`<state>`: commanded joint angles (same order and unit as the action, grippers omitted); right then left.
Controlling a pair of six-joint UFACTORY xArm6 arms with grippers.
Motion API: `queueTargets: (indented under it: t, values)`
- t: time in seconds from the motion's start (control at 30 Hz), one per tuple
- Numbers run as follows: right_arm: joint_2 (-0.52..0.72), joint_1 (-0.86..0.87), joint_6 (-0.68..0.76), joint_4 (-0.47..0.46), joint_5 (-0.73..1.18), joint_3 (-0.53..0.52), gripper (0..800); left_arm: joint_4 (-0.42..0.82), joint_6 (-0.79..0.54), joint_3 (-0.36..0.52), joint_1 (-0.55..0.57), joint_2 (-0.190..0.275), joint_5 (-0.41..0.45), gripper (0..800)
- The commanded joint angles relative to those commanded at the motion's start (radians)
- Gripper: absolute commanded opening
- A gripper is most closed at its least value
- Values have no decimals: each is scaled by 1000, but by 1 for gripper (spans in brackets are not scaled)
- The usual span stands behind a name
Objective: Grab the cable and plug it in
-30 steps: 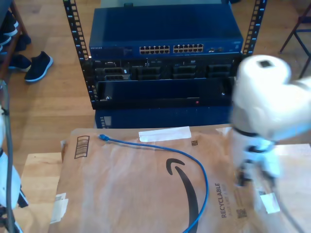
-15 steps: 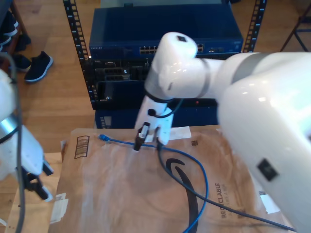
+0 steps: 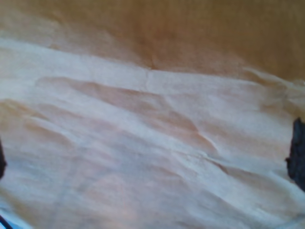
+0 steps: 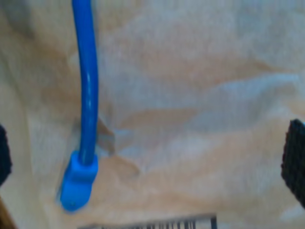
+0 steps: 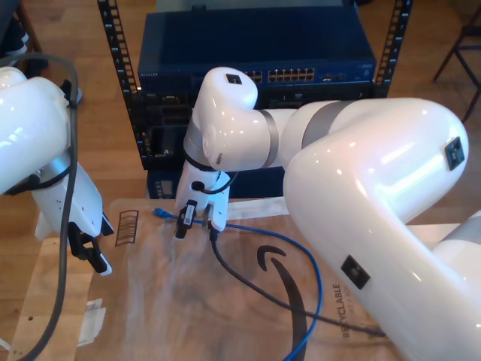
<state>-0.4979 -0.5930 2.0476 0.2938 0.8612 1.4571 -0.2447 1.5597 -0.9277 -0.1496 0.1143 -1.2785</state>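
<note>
The rack of network gear (image 5: 255, 68) stands at the far side of the exterior view, blue switch on top, as it did half a second ago. In front of it the brown paper sheet (image 5: 225, 301) covers the table (image 5: 45, 301), unmoved.

The big white arm that enters from the exterior view's right has swung further toward the exterior view's left since the earlier frame. The second gripper (image 5: 197, 219) has travelled along the cable (image 5: 301, 256) toward its far plug end and now hangs just over the stretch behind the plug (image 5: 159, 213). The second wrist view agrees: the cable (image 4: 86, 81) runs between the two dark pads (image 4: 294, 157), with the plug (image 4: 76, 183) lying flat on the paper (image 4: 200, 95) beside a printed barcode (image 4: 157, 223). The jaws stand wide apart and touch nothing.

The other arm, at the exterior view's left, has moved in; half a second ago it sat low at the frame's edge. The first gripper (image 5: 89, 252) hovers over the left edge of the paper, near the barcode (image 5: 126, 226) and well apart from the cable. Its wrist view looks at creased paper (image 3: 152, 119) with dark pads (image 3: 298, 152) at either edge, jaws spread wide and empty.

The cable itself lies as before, from the plug near the rack curving right and back toward the near edge.
</note>
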Motion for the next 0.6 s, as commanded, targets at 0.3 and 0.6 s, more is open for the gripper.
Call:
queueTargets:
  t: [0.3,0.6]
  values:
    - [-18,0,0,-26,-2,-2,625,0,0,8,0,0,0,799]
    - [-26,0,2,-58,-81,-25,428,0,0,9,-2,0,-2,799]
